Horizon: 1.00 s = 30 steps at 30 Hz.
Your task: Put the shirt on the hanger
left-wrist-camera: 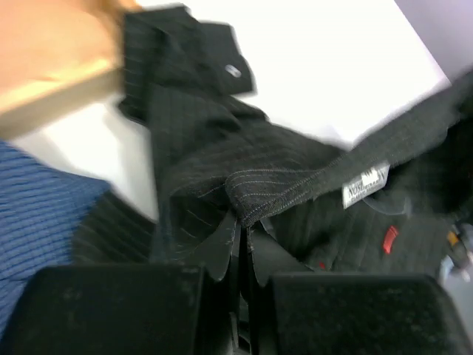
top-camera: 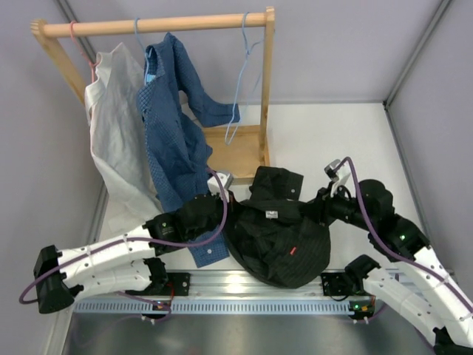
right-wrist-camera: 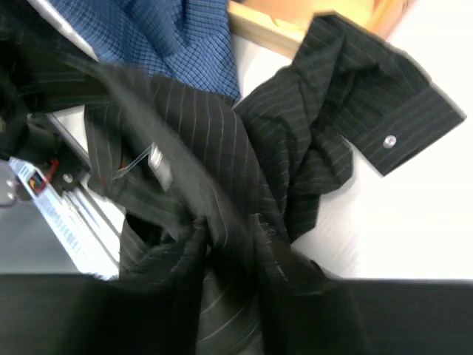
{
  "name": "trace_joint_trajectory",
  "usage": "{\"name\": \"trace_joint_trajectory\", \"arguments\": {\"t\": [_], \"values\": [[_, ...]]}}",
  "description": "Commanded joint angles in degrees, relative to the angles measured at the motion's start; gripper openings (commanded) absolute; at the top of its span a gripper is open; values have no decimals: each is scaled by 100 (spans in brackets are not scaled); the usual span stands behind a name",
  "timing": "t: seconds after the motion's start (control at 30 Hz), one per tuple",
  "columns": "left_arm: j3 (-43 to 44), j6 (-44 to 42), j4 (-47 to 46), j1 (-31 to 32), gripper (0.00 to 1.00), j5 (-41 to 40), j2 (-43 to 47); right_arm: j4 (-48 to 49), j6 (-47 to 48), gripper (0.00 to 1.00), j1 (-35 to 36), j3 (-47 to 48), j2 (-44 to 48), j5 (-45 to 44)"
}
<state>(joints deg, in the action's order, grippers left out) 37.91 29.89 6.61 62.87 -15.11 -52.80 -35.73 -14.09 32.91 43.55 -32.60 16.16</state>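
Observation:
The black pinstriped shirt [top-camera: 281, 237] hangs bunched between my two grippers above the near table edge, its red tag facing up. My left gripper [top-camera: 222, 211] is shut on the shirt's collar edge [left-wrist-camera: 247, 203]; the white label and red tag show beside it. My right gripper [top-camera: 314, 211] is partly open around a fold of the shirt [right-wrist-camera: 229, 222], a buttoned cuff [right-wrist-camera: 392, 140] trailing onto the table. The empty light-blue hanger [top-camera: 240, 81] hangs by its hook from the right end of the wooden rail, apart from both grippers.
A wooden clothes rack [top-camera: 155, 26] stands at the back. A white/grey shirt [top-camera: 114, 133] on a pink hanger and a blue dotted shirt [top-camera: 174, 126] hang from it on the left. The blue shirt's hem [left-wrist-camera: 37, 207] lies close to my left arm. The rack's base [top-camera: 236, 144] sits behind the black shirt.

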Motion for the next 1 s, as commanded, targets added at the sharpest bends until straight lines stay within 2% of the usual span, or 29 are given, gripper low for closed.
{"name": "trace_joint_trajectory", "arguments": {"t": [0.0,0.03,0.13,0.23,0.4,0.47,0.53,0.6,0.77,0.8,0.87,0.9,0.93,0.97], "values": [[462,36,-134,-126,0,-994,104,321,327,34,-56,399,316,193],[663,-35,-47,-126,0,-915,42,312,423,54,-56,452,263,229],[919,-246,129,-135,0,-572,-160,215,660,74,-56,742,97,326],[1192,-343,489,-126,0,-361,-318,171,950,79,-65,1120,-254,466],[1359,-308,806,-126,0,-256,-258,83,1382,83,-12,1700,-1133,1195],[1420,-308,876,-126,0,-159,-231,83,1777,83,198,1779,-1476,1040],[1482,-326,973,-126,0,-10,-205,144,2146,93,523,1762,-1758,776],[1482,-361,1017,-126,0,43,-161,276,2270,94,690,1736,-1951,511],[1447,-449,1114,-126,0,96,-56,653,2419,93,1077,1648,-2786,659],[1465,-466,1140,-126,0,105,-29,750,2437,92,1130,1622,-2891,651],[1552,-571,1263,-126,0,175,-38,961,2498,74,1183,1552,-3076,695],[1579,-607,1307,-126,0,175,-29,1136,2499,51,1183,1543,-3094,686],[1605,-642,1360,-126,0,158,-29,1190,2490,18,1192,1551,-3068,660],[1666,-721,1500,-126,0,80,-12,1208,2472,13,1192,1595,-3033,538]]}}
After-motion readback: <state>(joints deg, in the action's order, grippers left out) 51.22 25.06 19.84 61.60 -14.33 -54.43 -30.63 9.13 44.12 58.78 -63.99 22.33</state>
